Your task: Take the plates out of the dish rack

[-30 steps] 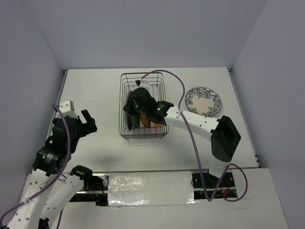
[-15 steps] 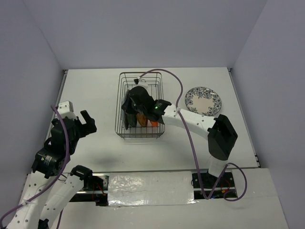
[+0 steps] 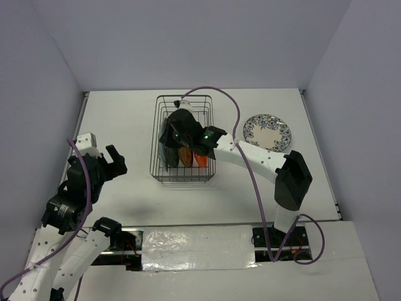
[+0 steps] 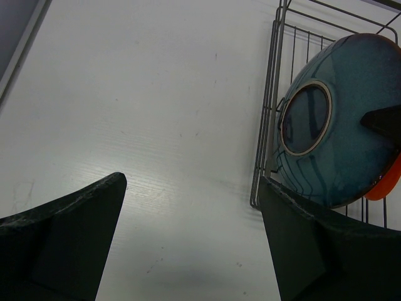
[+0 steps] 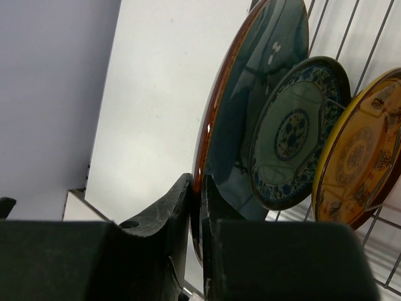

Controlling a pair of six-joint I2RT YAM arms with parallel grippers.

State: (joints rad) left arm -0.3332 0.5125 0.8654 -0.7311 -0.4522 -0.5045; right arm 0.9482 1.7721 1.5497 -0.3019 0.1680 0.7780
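**A:** What's on the left?

**B:** The left gripper (image 4: pixel 193 182) hangs above bare worktop (image 3: pixel 122 119). Its jaws are wide apart with nothing between them, and it is well apart from the rack.

**A:** Where's the rack?

**B:** The rack (image 3: pixel 155 160) sits mid-worktop, with plates standing on edge inside it. The one nearest its left wall is a teal plate (image 4: pixel 338 144) with an orange-red rim. It is the biggest of the row.

**A:** And beside it?

**B:** Just to the right is a smaller green-and-blue plate (image 5: pixel 293 135), close against the teal plate's face. After that comes a yellow plate (image 5: pixel 360 157) with a busy pattern.

**A:** The right arm?

**B:** It reaches into the rack from the right. The right gripper (image 5: pixel 196 204) is clamped on the teal plate's rim, with one finger on each face. I can't tell whether the plate is clear of the prongs.

**A:** Anything further right?

**B:** A patterned plate (image 3: pixel 267 132) lies flat on the worktop, well apart from the rack.
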